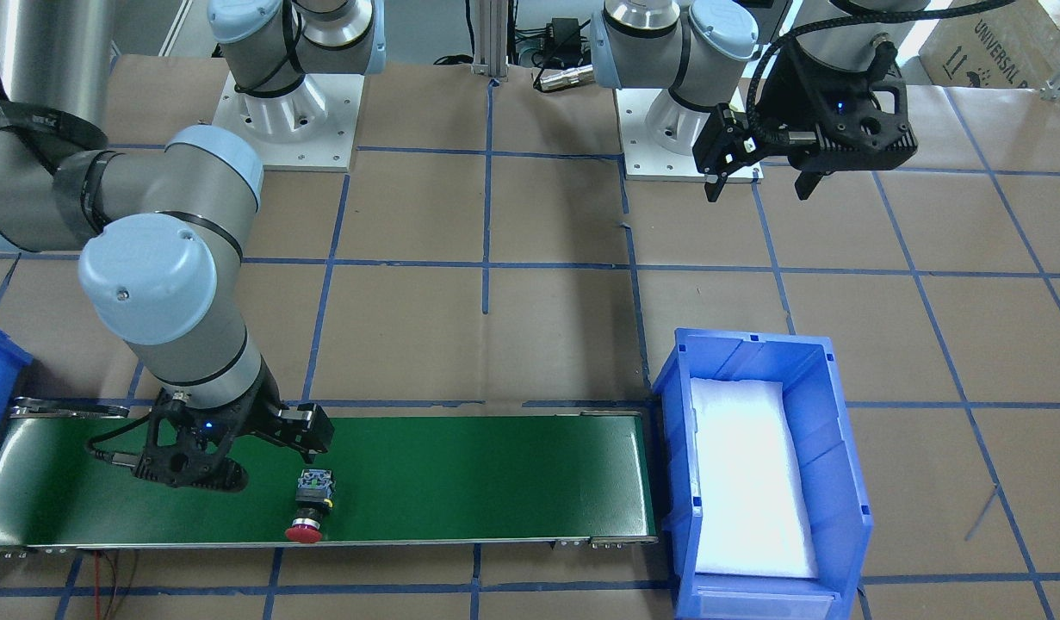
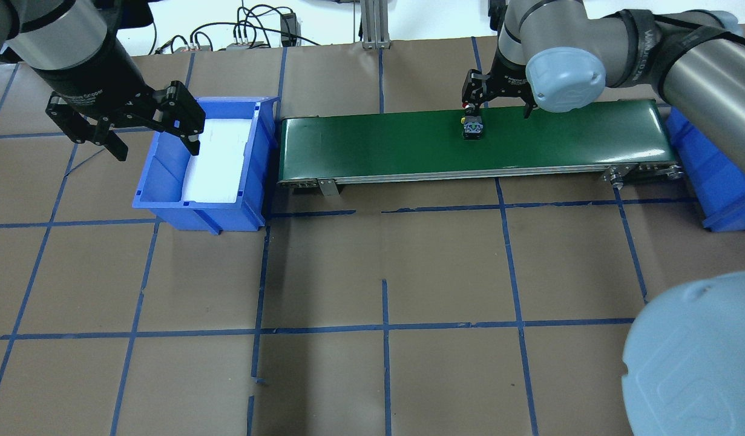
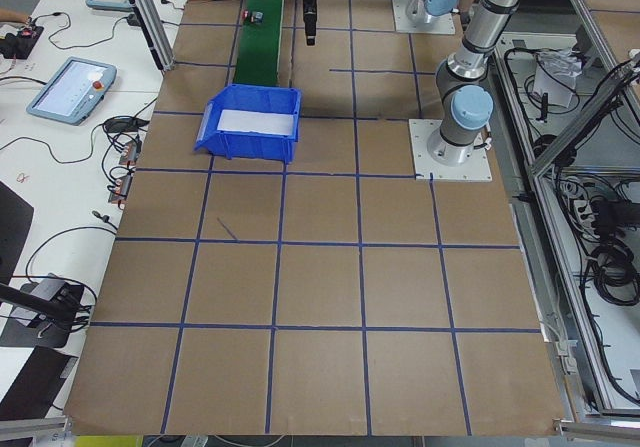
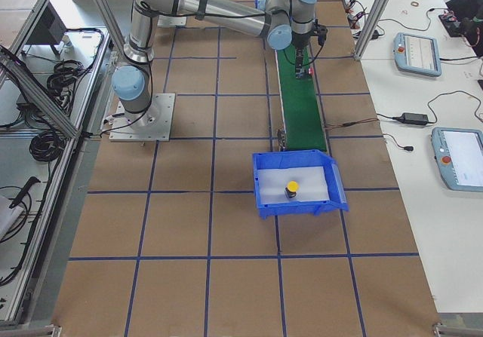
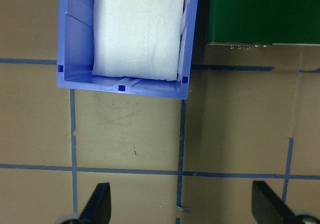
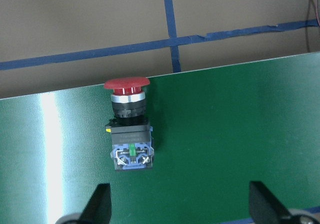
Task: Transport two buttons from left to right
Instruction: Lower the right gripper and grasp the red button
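Blue plastic bin, white foam pad inside, yellow-capped button on the foam. Left gripper over brown paper beside the second bin, fingers wide apart, empty. Beyond, smooth green belt: red-capped button lying on its side. Right gripper above it, fingers spread, apart from it. Second blue bin at the far end. Two buttons, two bins.

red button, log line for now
red button: on its side on belt | right gripper: open above belt | yellow button: in bin | left gripper: open, empty
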Robot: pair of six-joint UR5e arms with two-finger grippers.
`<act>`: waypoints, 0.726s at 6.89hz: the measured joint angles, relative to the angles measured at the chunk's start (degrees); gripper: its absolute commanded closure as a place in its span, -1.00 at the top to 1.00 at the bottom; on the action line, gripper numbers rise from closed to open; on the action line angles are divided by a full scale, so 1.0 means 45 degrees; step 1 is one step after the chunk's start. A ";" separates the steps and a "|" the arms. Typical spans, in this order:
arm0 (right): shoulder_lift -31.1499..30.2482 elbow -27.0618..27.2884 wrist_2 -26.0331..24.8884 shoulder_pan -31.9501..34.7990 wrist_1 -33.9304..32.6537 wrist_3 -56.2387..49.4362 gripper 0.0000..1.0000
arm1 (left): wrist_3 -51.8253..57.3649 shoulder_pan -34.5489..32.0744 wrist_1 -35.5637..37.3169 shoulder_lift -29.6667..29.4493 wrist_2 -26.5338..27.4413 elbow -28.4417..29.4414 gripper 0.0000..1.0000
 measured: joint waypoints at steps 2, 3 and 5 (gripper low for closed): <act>0.0415 0.0077 0.0031 0.0009 -0.0630 -0.0026 0.99 | 0.0000 -0.0043 -0.0009 0.0001 -0.0015 -0.0013 1.00; 0.0660 0.0069 0.0103 0.0010 -0.0950 -0.0040 0.99 | 0.0000 -0.0041 -0.0006 0.0001 -0.0012 -0.0015 1.00; 0.1101 -0.0034 0.0261 0.0010 -0.1370 -0.0084 0.98 | 0.0000 -0.0038 -0.0013 0.0001 -0.0017 -0.0016 1.00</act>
